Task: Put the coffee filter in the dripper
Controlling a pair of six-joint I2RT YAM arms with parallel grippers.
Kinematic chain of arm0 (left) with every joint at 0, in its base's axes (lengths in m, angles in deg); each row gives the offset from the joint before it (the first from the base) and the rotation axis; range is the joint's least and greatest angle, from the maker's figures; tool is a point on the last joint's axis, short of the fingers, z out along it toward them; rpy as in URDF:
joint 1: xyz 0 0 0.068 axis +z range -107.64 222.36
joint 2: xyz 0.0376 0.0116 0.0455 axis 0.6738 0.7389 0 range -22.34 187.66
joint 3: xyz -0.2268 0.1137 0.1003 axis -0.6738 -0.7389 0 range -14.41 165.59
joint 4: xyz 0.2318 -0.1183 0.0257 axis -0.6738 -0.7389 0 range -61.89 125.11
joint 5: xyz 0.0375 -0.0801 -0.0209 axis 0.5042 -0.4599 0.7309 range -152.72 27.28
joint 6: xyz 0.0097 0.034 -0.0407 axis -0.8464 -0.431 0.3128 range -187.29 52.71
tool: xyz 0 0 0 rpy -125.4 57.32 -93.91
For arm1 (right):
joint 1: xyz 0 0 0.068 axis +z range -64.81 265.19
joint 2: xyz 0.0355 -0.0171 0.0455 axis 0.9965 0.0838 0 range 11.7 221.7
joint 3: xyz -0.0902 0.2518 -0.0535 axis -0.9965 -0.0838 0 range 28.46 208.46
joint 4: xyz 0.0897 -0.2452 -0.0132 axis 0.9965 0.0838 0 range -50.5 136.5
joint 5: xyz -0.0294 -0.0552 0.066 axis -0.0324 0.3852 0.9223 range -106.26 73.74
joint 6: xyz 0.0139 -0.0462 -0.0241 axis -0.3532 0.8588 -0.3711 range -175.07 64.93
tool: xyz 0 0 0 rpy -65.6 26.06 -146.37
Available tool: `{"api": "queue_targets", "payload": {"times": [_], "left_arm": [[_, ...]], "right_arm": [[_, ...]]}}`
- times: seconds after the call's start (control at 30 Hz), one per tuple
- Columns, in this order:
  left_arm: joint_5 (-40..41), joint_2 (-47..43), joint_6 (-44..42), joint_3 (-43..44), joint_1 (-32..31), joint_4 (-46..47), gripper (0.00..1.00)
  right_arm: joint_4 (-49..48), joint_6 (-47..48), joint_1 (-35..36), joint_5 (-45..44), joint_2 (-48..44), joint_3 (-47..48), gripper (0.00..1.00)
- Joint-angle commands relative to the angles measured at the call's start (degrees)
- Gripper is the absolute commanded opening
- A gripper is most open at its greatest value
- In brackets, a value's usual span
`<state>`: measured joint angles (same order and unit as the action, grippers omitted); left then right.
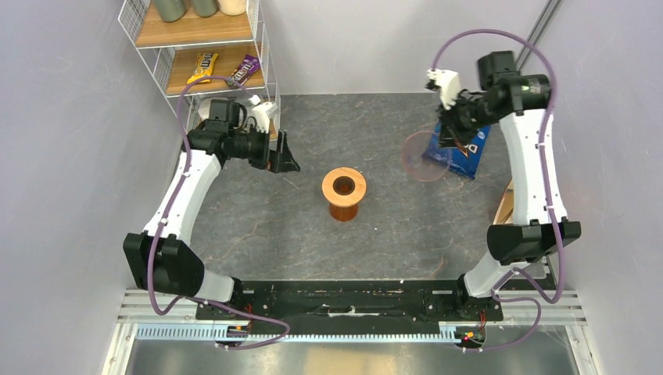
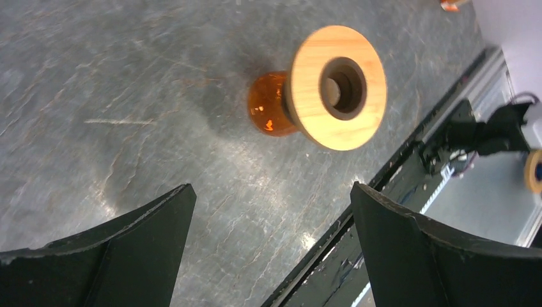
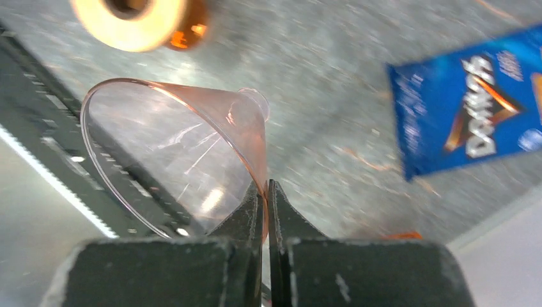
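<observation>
The dripper point(image 1: 344, 187), an orange-brown hourglass funnel with a wide wooden rim and dark centre hole, stands upright mid-table. It also shows in the left wrist view point(image 2: 313, 83) and, blurred, in the right wrist view point(image 3: 134, 22). My right gripper point(image 1: 446, 139) point(image 3: 265, 192) is shut on the rim of a clear pink-tinted cone point(image 1: 424, 156) point(image 3: 179, 147), held above the table right of the dripper. My left gripper point(image 1: 285, 160) point(image 2: 271, 204) is open and empty, left of the dripper. No light-brown paper filter shows in any view.
A blue crisp bag point(image 1: 469, 150) point(image 3: 473, 121) lies under the right gripper at the back right. A wire shelf point(image 1: 203, 47) with snacks and jars stands at the back left. A white object point(image 1: 263, 109) sits behind the left arm. The black base rail point(image 1: 352, 297) runs along the near edge.
</observation>
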<state>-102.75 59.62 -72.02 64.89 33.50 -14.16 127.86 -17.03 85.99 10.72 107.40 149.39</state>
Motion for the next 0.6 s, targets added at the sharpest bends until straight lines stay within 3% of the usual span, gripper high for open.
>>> {"api": "queue_targets", "payload": {"times": [0.0,0.23,0.57], "left_arm": [[5.6,-3.6,10.3,1.3,2.4,2.8,1.00],[9.4,-9.6,11.1,-3.0,3.3,3.0,1.00],[10.1,-11.7,14.4,-6.5,3.4,5.7,1.00]], "right_arm": [[11.1,-20.2,9.2,2.7,3.4,4.0,0.00],[11.3,-32.2,20.7,-3.2,9.1,18.4,0.00],[10.6,-37.6,31.2,-5.7,13.5,19.0,0.00]]}}
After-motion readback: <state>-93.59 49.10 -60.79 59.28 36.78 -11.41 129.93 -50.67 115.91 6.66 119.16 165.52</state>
